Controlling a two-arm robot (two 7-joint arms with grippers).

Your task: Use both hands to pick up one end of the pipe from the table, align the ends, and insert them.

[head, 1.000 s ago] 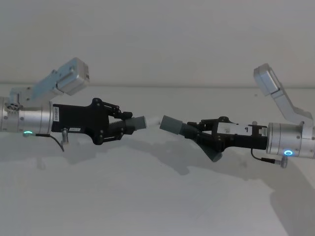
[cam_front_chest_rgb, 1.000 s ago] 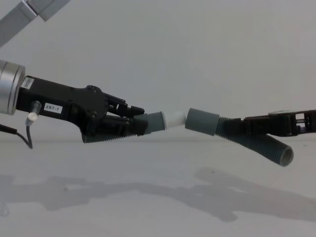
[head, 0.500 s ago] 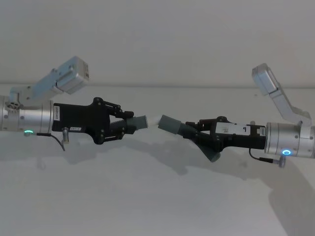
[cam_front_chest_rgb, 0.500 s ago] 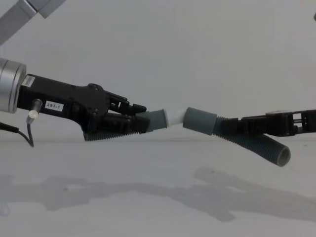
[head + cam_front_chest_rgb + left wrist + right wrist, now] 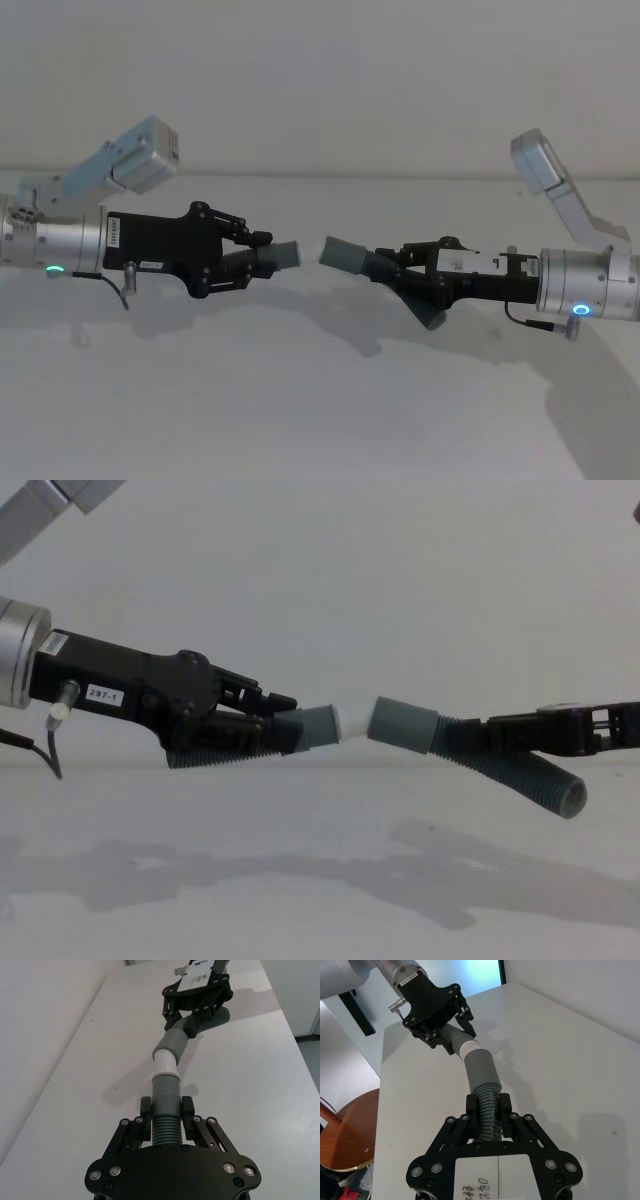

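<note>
Both pipe pieces hang in the air above the white table (image 5: 300, 400). My left gripper (image 5: 255, 247) is shut on the corrugated piece just behind its grey collar (image 5: 318, 727). The white tip (image 5: 352, 723) points right and meets the mouth of the wider grey cuff (image 5: 403, 723). My right gripper (image 5: 395, 263) is shut on the other corrugated piece (image 5: 520, 773) behind that cuff, and its free end droops down to the right. In the left wrist view the collar (image 5: 166, 1091), tip (image 5: 164, 1063) and cuff (image 5: 173, 1042) lie nearly in line. The right wrist view shows the cuff (image 5: 481, 1070) against the tip (image 5: 465, 1048).
A plain wall rises behind the table. Grey camera housings (image 5: 140, 155) (image 5: 540, 160) stick up above both wrists. Beyond the table's edge in the right wrist view stands a brown wooden stool (image 5: 345, 1135). Shadows of both arms fall on the tabletop.
My right gripper has carried the cuff leftward onto the tip, so less white shows between collar and cuff. The left gripper's piece has levelled slightly.
</note>
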